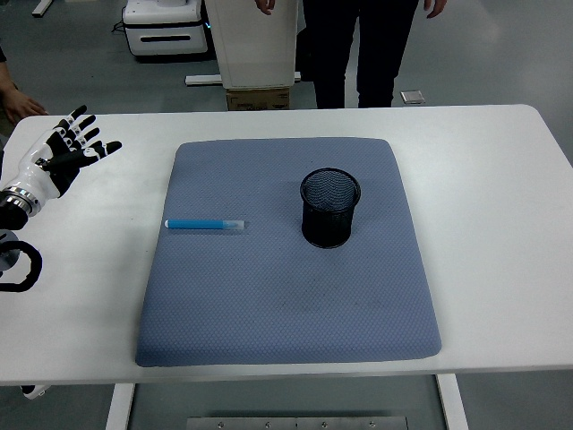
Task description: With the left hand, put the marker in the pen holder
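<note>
A white table (501,224) fills the view, its near edge along the bottom, with a blue-grey mat (286,305) spread over its middle. On the left part of the mat lies the marker (205,224) — a blue barrel lying flat, crosswise, with a clear cap at its right end. To its right, well apart from it and also on the mat, stands the pen holder (329,207), a black mesh cup, upright, with nothing showing inside.

The left hand (67,152) comes in from the left edge above the bare tabletop, off the mat, farther back than the marker and well to its left. Its fingers (82,133) are spread and released, gripping nothing — the marker lies well apart from them, untouched.

Beyond the table's far edge a person (372,54) in dark trousers stands beside a white machine (253,40), and another person's hand (20,105) rests at the far left corner
</note>
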Action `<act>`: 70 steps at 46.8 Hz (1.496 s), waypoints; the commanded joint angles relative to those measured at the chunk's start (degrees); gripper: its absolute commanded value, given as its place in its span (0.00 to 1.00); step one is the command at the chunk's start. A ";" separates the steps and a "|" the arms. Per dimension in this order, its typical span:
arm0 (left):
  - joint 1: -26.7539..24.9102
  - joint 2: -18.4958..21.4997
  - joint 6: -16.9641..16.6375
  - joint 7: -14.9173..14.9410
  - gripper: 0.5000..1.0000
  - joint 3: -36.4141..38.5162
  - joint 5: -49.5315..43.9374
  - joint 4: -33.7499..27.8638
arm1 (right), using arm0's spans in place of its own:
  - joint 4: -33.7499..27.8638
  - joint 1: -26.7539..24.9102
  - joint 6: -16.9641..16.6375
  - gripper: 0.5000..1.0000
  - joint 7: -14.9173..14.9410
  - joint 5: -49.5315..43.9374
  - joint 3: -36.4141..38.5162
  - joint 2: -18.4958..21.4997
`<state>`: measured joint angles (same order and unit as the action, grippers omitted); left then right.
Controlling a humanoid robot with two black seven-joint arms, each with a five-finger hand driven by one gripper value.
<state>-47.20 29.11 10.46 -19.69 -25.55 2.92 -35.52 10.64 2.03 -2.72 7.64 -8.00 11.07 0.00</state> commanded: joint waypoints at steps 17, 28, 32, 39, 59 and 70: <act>1.67 -0.02 5.19 0.00 1.00 -3.46 -0.63 0.01 | -0.01 -0.01 0.00 1.00 0.01 0.00 0.00 0.00; 2.46 0.42 6.77 -0.09 1.00 -3.02 -0.55 0.01 | -0.01 -0.01 0.00 1.00 0.01 0.00 0.00 0.00; 2.46 0.42 6.86 -0.09 1.00 -3.02 -0.37 0.01 | 0.00 -0.01 0.00 1.00 0.01 0.00 0.00 0.00; 1.23 0.25 6.94 0.09 1.00 -3.02 -0.11 -0.69 | -0.01 -0.01 0.00 1.00 0.01 0.00 0.00 0.00; -7.55 0.42 6.24 0.00 1.00 11.74 1.83 -1.66 | 0.08 -0.01 0.00 1.00 0.01 0.00 0.00 0.00; -15.82 0.33 6.77 -1.66 1.00 24.31 3.76 -1.75 | -0.01 -0.01 0.00 1.00 -0.08 0.00 0.00 0.00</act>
<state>-61.23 29.44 16.72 -19.91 -4.19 6.92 -37.22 10.64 2.04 -2.72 7.63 -7.97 11.08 0.00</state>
